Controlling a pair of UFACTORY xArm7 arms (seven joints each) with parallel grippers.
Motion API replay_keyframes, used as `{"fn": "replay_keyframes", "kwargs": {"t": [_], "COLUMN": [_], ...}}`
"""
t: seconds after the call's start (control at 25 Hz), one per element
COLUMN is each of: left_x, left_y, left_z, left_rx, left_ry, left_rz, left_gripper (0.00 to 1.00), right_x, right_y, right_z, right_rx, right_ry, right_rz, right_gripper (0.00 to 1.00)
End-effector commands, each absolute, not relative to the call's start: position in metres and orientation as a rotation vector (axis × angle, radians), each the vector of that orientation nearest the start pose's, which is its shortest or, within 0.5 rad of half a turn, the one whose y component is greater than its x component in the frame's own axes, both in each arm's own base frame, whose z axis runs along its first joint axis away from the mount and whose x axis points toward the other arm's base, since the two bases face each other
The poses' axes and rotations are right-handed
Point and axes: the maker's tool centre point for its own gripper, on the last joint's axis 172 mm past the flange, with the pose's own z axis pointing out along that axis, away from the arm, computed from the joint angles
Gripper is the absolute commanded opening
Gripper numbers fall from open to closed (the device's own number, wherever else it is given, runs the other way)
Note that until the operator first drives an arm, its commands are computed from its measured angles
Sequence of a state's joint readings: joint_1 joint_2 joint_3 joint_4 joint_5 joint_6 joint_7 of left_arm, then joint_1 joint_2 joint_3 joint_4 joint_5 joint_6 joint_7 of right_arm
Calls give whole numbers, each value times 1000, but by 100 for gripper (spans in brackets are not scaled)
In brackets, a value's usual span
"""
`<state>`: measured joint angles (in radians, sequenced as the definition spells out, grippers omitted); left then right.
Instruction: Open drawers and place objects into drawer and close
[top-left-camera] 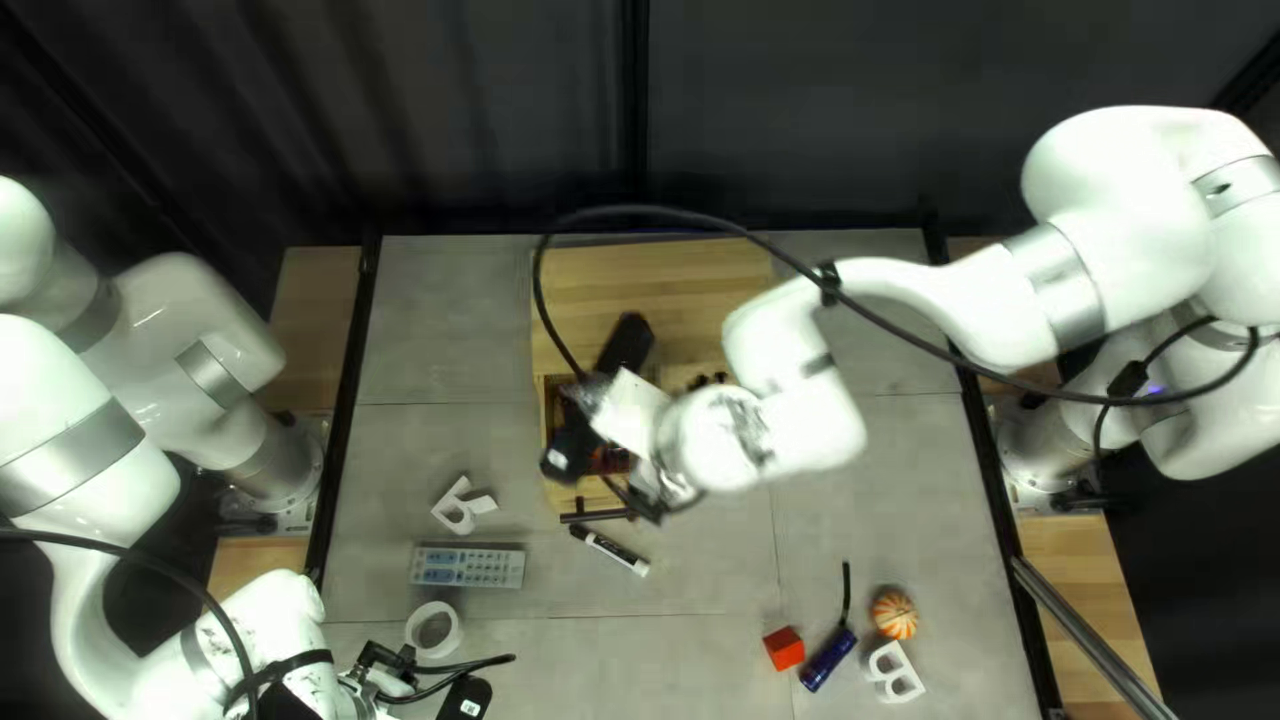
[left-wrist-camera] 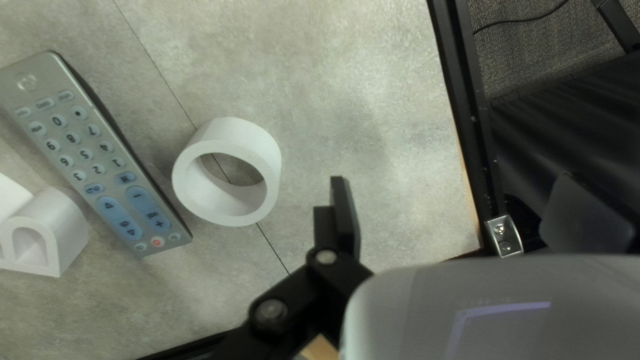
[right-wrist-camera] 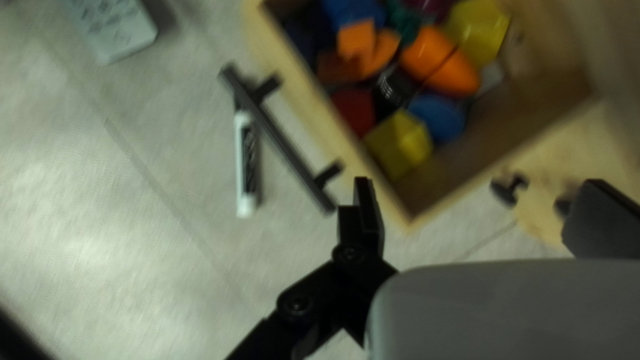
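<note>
Drawer open, partly hidden under your right arm.

The wooden drawer (top-left-camera: 551,494) stands pulled out at the near side of the wooden cabinet (top-left-camera: 640,283), at the middle of the top left view. Your right arm (top-left-camera: 787,427) covers much of it there. The blurred right wrist view shows it holding coloured pieces (right-wrist-camera: 440,63) in orange, blue, yellow, red and green; they overlap, so their number is hard to tell. Its dark bar handle (right-wrist-camera: 283,143) hides part of the black end of a white marker (right-wrist-camera: 245,163) on the table.

Your right gripper (top-left-camera: 587,400) has its fingers apart, with nothing clamped. Beyond the drawer's corner, two dark knobs (right-wrist-camera: 510,189) show on pale wood, one partly behind a finger.

Your left gripper (top-left-camera: 430,678), cut off by the lower edge of the top left view, also has its fingers apart and grips nothing. In its wrist view, a white ring (left-wrist-camera: 227,173) sits near one finger, untouched; the grey remote (left-wrist-camera: 93,153) lies just beside the ring, and a white letter-shaped block (left-wrist-camera: 43,233) is cut off.

At the lower right of the top left view lie a red cube (top-left-camera: 784,648), a dark blue cylinder (top-left-camera: 828,660) with a black strap, an orange striped ball (top-left-camera: 895,615) and a white B shape (top-left-camera: 895,671).
</note>
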<state>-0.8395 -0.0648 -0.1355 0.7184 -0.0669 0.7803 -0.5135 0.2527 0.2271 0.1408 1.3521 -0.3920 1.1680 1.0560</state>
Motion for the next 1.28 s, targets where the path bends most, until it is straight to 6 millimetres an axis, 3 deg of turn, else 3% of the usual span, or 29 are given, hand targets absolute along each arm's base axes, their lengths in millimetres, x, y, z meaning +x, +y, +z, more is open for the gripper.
{"fn": "replay_keyframes", "kwargs": {"t": [0.04,0.2,0.4,0.6,0.68,0.88,1.28], "left_x": [222,222,222,222,222,222,222], "left_y": [-341,-341,-341,-341,-341,-341,-341], "left_z": [106,106,106,106,106,106,106], "left_rx": [-3104,-3104,-3104,-3104,-3104,-3104,-3104], "left_ry": [651,651,651,651,651,651,651], "left_rz": [38,38,38,38,38,38,38], "left_gripper": [100,100,100,100,100,100,100], "right_x": [470,427,408,395,391,389,399], "right_y": [216,265,290,285,279,267,261], "right_z": [181,154,126,75,63,46,34], "right_rx": [-3264,-3178,-3098,-3010,-2983,-2939,-2920], "right_ry": [887,1104,1313,1409,1429,1456,1457], "right_rz": [-226,-172,-111,-97,-106,-131,-141], "right_gripper": [100,100,100,100,100,100,100]}}
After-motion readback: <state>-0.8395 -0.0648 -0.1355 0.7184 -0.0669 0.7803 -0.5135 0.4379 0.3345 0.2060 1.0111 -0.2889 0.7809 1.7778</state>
